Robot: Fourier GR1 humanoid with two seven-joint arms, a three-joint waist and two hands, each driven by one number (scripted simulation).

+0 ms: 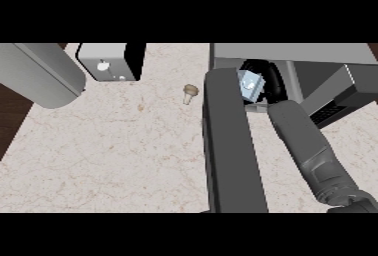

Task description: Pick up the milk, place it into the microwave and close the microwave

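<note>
Near, the right forearm (310, 150) runs up from the lower right edge toward the microwave (295, 65). At its far end the right hand (272, 82) curls round the milk carton (251, 85), which sits inside the open cavity. The carton's long axis seems tilted, top leaning far-left, though the view is poor. This looks like placing; next comes releasing, withdrawing and swinging the door (347, 95) closed. No left hand shows.

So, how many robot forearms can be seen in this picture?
1. The open door rises from the lower edge toward the microwave; the right forearm reaches in beside it. The right hand is near the milk carton; the left hand is hidden.
</note>
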